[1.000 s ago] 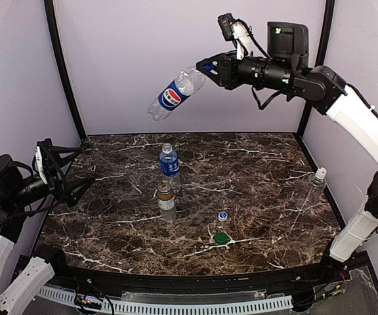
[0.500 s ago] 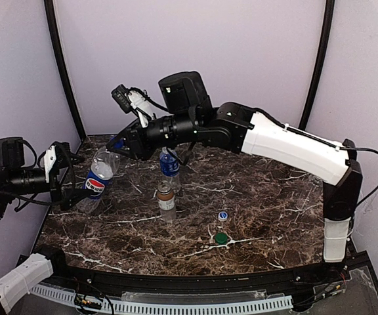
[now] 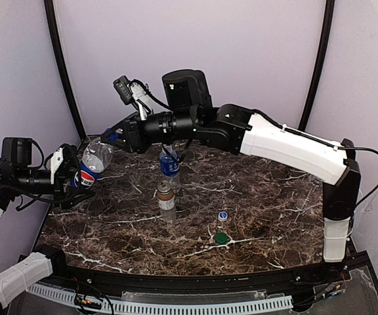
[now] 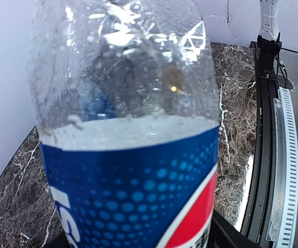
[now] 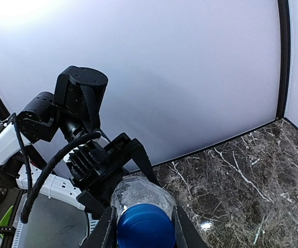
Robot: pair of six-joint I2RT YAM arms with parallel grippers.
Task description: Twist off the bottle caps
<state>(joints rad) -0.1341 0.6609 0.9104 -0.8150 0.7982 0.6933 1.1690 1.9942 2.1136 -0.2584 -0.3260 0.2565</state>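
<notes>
The right arm (image 3: 268, 141) is being held stretched across the surface (image 3: 274, 190) to its left side, after being swung over from above the middle within the last second. The bottle (image 3: 89, 164), tilted and clear of the surface, is being brought level with the left end effector (image 3: 69, 177), so a two-armed unscrewing is judged to be in preparation. The right end effector (image 3: 113, 139) is being kept closed narrowly on the blue cap (image 5: 146, 223). The label (image 4: 133, 196) is being straddled by the left end effector; whether it is being clamped cannot be told.
</notes>
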